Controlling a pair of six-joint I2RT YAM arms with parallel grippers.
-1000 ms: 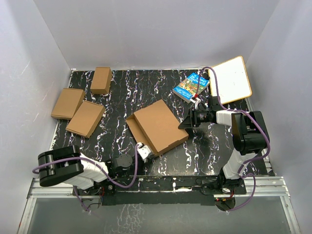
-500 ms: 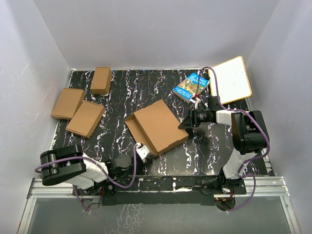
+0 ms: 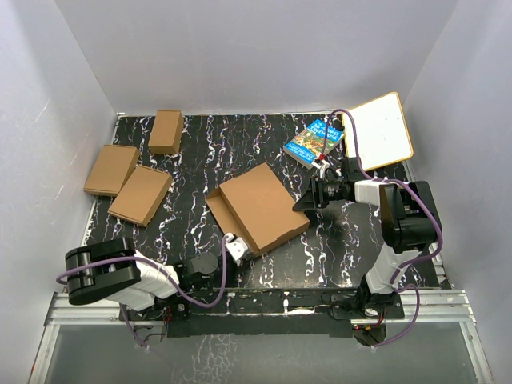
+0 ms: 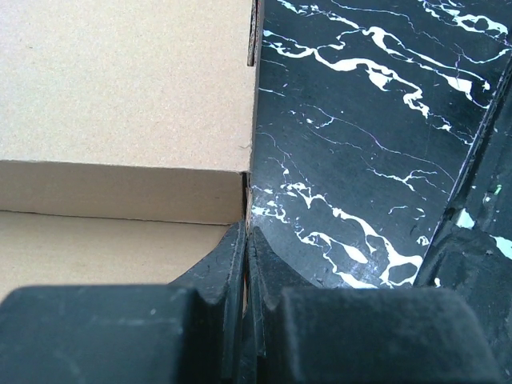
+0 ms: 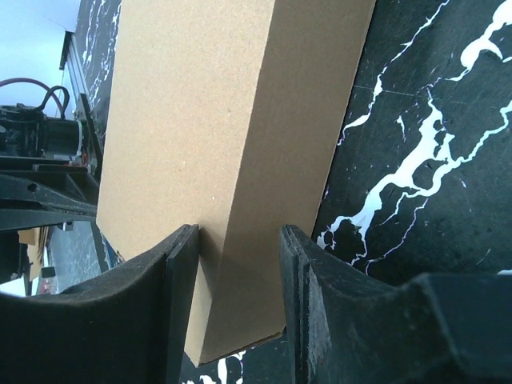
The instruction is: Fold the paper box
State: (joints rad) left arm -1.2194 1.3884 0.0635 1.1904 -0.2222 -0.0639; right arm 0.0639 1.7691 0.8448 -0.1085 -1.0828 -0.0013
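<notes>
Nearest the arm bases, the left gripper [image 3: 234,246] sits low on the table [image 3: 336,248], a black slab veined with white like marble. In the left wrist view its black, matte fingers [image 4: 228,260] are pressed together with no gap, right at the near corner of the paper box [image 3: 260,204]. It cannot be told whether a thin edge of card is nipped between them.

The paper box lies near the middle of the table, turned at an angle. It is plain brown corrugated card, flat and rectangular, with a smooth, unprinted top panel. A low side wall stands along its left edge, with a strip of its tray floor exposed there. The left wrist view shows a slot cut at the corner of the top panel.

At the box's right edge, the right gripper [image 3: 306,200] reaches in sideways. Its jaws stand part-way apart and clamp the box's shallow side wall across its thickness, one finger [image 5: 180,296] on the top panel.

Further back on the left lie a smaller cardboard box [image 3: 140,194], a second box [image 3: 111,169] just beside it, and a third box [image 3: 166,131] beyond. At the far right are a blue glossy book [image 3: 314,142] and a white board [image 3: 378,130] with a tan rim and rounded corners.
</notes>
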